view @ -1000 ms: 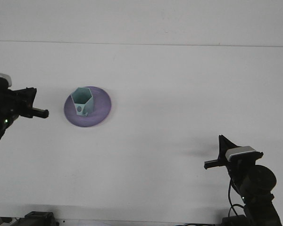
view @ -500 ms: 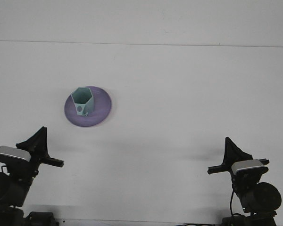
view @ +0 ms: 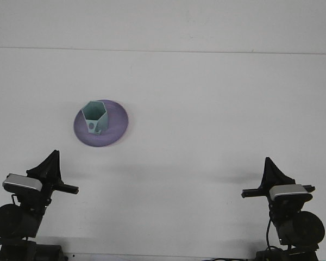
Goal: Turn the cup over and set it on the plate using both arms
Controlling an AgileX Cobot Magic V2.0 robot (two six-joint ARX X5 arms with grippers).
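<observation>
A pale teal six-sided cup stands upright, mouth up, on a purple plate left of the table's middle. Nothing holds the cup. My left gripper is up in the air by the near edge of the table, well in front of the plate and a little to its left. My right gripper is up in the air at the near right, far from the plate. Both are seen from behind, so their state does not show.
The white table runs back to a pale wall. The two arm bases stand dark at the bottom corners.
The left arm has pulled back from beside the plate down to the near left edge. The right arm has shifted slightly to the right. Cup and plate have not moved.
</observation>
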